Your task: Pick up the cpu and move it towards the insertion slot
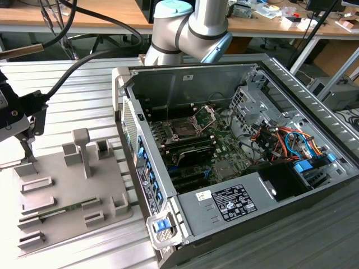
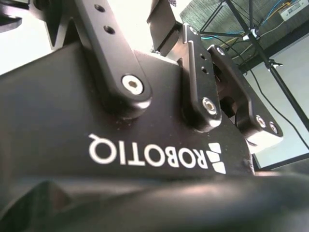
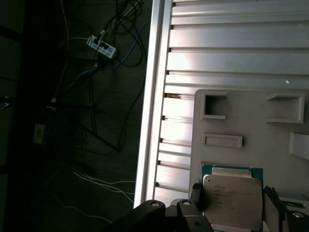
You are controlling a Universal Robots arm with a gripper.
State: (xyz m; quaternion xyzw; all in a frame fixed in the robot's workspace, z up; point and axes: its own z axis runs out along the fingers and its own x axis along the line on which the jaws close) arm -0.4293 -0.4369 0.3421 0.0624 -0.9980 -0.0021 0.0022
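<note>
Slotted alu table (image 1: 84, 89) spans the exterior view's left and lower part; an open PC case (image 1: 193, 67) lies on it, taking the centre and right of the frame w/ its mobo (image 1: 224, 162) facing up; the arm (image 1: 190, 28), silver w/ pale blue caps, stands at top centre behind the case. Grey PSU (image 1: 224, 204) sits in the lower part of the case; orange and blue cables (image 1: 286, 140) bunch at centre right. Grey fixture plate (image 1: 61, 185) w/ raised blocks lies on the table at lower left, just beside the case.

The insertion slot (image 1: 182, 129) is on the mobo, upper centre of the case; dark centre, silver frame; its retaining plate (image 1: 206, 115) stands swung up and open (on the side toward the exterior view's right).

In the first wrist view the gripper (image 3: 232, 189) is over one edge of the fixture plate; its fingers (image 3: 196, 195) are partway closed, one against each of two opposite edges of the cpu (image 3: 232, 203), so it has hold of the chip; silver top up, green rim showing; the cpu is lifted off the plate.

In the exterior view the gripper is at the far left edge, mid-height, above the plate's left end; well apart from the insertion slot, w/ the side of the case btwn them. Second wrist view: the gripper's black body and linkage bars, close up.
</note>
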